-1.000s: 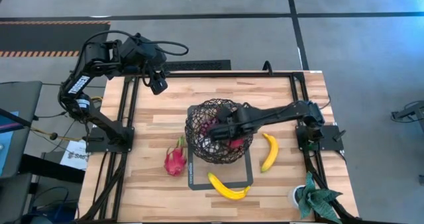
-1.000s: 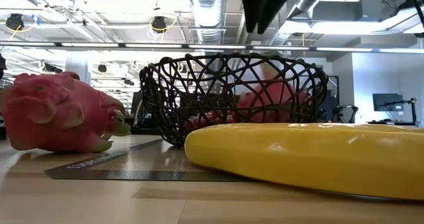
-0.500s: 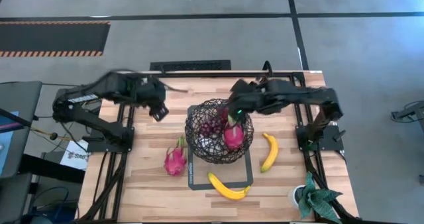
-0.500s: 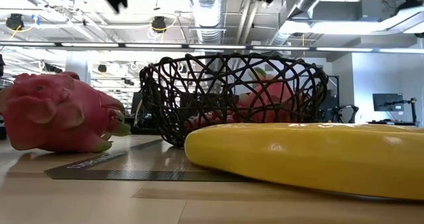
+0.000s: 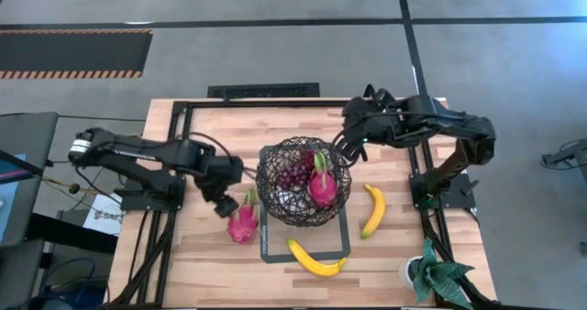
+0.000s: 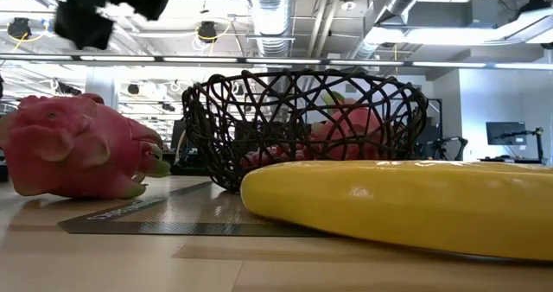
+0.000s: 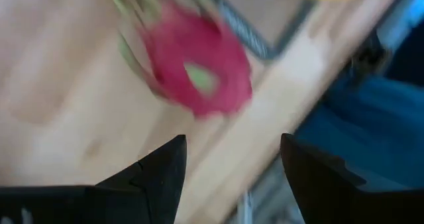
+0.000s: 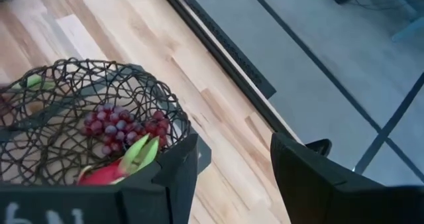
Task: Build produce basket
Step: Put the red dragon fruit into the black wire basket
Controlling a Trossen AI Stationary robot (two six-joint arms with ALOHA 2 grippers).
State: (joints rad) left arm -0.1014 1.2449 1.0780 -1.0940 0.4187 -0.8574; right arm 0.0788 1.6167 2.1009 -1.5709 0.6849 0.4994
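Left hand (image 5: 223, 203) hovers just left of the loose dragon fruit (image 5: 243, 220) on the surface (image 5: 211, 255), fingers apart, nothing between them. The basket (image 5: 271, 203) sits mid-surface holding grapes (image 5: 293, 175) and a second dragon fruit (image 5: 321, 185). Right hand (image 5: 347, 146) hangs off the basket's far-right rim, fingers apart and empty. Two bananas lie outside: one (image 5: 316, 259) near the front, one (image 5: 373, 209) to the right.
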